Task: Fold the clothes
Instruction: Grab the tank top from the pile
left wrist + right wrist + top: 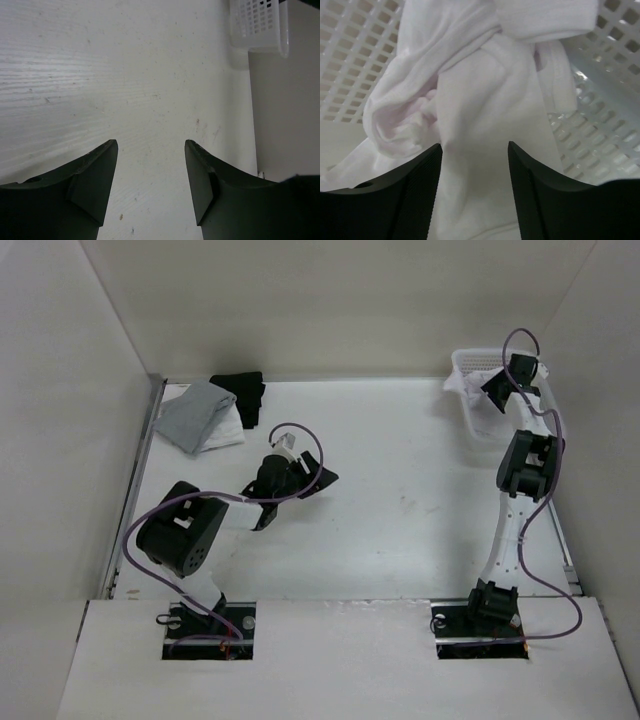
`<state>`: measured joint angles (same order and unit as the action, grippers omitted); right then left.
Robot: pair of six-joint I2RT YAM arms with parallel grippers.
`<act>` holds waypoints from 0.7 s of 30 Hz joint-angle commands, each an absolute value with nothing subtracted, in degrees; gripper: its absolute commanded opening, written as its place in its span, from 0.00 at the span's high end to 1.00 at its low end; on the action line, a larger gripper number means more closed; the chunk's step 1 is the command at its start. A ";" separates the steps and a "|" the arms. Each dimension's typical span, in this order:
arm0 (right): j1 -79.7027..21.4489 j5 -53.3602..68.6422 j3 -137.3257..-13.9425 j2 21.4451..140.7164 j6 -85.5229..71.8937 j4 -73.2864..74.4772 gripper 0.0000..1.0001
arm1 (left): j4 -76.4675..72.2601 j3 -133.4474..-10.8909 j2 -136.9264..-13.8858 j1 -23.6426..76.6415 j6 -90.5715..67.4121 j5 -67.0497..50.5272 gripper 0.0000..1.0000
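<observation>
We locate the top [485, 100] bunched in the basket [350, 60], upper right of the overhead view. The right gripper [475, 146] points straight at it, jaws wide, holding nothing. The fabric shows no clear long axis. The left gripper [151, 142], also wide, sits over the counter [100, 75], well apart. We judge the pick falls to the right arm.

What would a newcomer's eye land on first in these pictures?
Most striking is the right tool, jaws apart, reaching into a white lattice basket at the far right corner of the table, just above a crumpled white top. At the far left, a grey garment lies next to a black garment. The left tool hangs open over bare tabletop.
</observation>
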<state>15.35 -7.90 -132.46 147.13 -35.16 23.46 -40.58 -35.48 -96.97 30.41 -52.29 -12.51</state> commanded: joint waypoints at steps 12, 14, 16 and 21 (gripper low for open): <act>13.14 -0.97 -128.15 143.96 -42.62 6.07 0.42 | -45.09 -36.74 -98.79 30.98 -54.23 -15.03 0.46; 13.14 -1.75 -128.76 144.58 -43.59 5.63 0.42 | -45.09 -37.09 -99.23 30.98 -54.23 -15.03 0.46; 13.14 -2.19 -129.81 145.54 -44.91 5.45 0.41 | -45.09 -37.35 -99.75 30.98 -54.49 -15.03 0.46; 13.67 -3.95 -133.85 149.41 -48.42 6.59 0.49 | -45.09 -38.06 -100.72 30.98 -55.37 -15.03 0.46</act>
